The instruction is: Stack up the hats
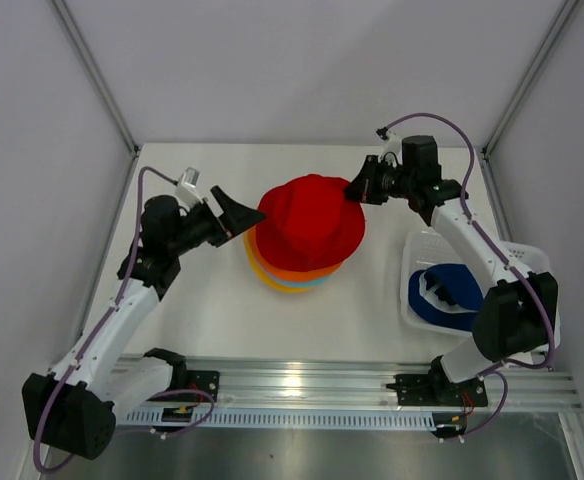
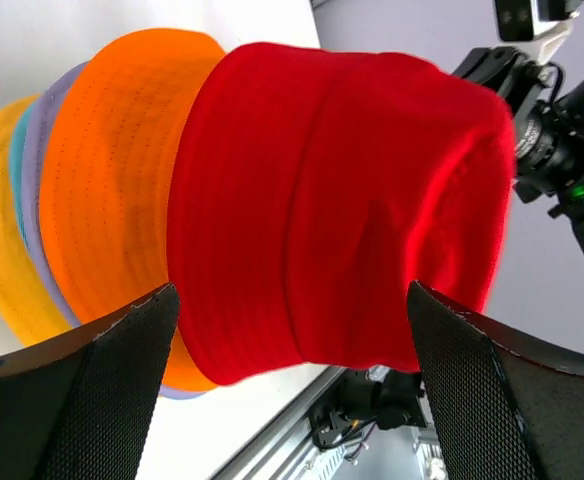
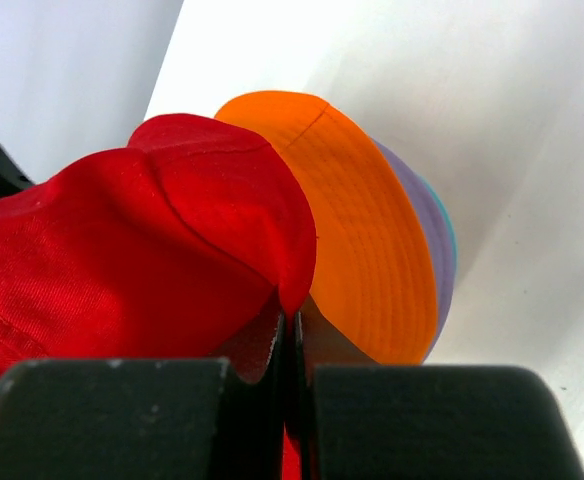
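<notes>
We find the red hat (image 1: 310,220) capping the orange hat (image 1: 290,272) at the middle of the bench (image 1: 212,300), its brim clamped in our right pincer (image 1: 355,190), while our left pincer (image 1: 247,225) stands wide apart just beside it.

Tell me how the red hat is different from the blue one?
The soft red fabric bucket hat sits crown-up on top of the hat pile; the navy blue fabric bucket hat lies crumpled in the white plastic mesh basket. The right pincer pinches the red hat's brim; no pincer holds the blue hat. Both are floppy bucket hats.
</notes>
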You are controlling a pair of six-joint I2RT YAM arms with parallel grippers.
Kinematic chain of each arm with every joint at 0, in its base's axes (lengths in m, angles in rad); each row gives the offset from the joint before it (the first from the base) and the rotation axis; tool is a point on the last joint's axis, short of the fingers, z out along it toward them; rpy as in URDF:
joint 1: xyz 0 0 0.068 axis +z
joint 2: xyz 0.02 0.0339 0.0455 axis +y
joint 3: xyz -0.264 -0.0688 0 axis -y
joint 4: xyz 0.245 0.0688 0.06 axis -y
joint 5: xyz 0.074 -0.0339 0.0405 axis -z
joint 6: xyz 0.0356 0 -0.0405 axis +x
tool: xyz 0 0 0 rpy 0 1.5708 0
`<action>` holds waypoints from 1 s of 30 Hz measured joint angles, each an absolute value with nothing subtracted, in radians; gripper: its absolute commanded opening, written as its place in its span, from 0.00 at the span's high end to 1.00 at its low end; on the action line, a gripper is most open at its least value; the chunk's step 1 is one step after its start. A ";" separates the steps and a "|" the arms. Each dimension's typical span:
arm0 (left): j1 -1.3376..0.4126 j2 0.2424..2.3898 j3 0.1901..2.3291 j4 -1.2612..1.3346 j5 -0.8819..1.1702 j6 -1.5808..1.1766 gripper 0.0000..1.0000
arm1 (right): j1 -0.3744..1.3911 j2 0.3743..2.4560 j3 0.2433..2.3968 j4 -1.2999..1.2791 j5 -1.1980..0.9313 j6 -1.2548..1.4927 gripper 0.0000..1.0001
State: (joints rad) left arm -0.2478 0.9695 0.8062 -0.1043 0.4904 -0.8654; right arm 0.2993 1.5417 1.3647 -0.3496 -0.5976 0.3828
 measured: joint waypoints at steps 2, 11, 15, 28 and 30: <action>-0.253 1.003 0.806 -0.086 0.500 -0.865 0.03 | 0.299 1.549 1.363 -0.331 -0.605 0.390 1.00; -0.253 1.130 0.790 -0.055 0.492 -0.866 0.08 | 0.296 1.552 1.362 -0.318 -0.619 0.392 1.00; -0.253 1.173 0.772 0.070 0.521 -0.895 0.14 | 0.293 1.554 1.361 -0.315 -0.627 0.394 1.00; -0.250 1.249 0.738 0.269 0.567 -0.963 0.99 | 0.292 1.598 1.362 -0.302 -0.636 0.418 1.00; -0.249 1.238 0.739 0.250 0.554 -0.958 0.99 | 0.292 1.601 1.365 -0.312 -0.631 0.427 1.00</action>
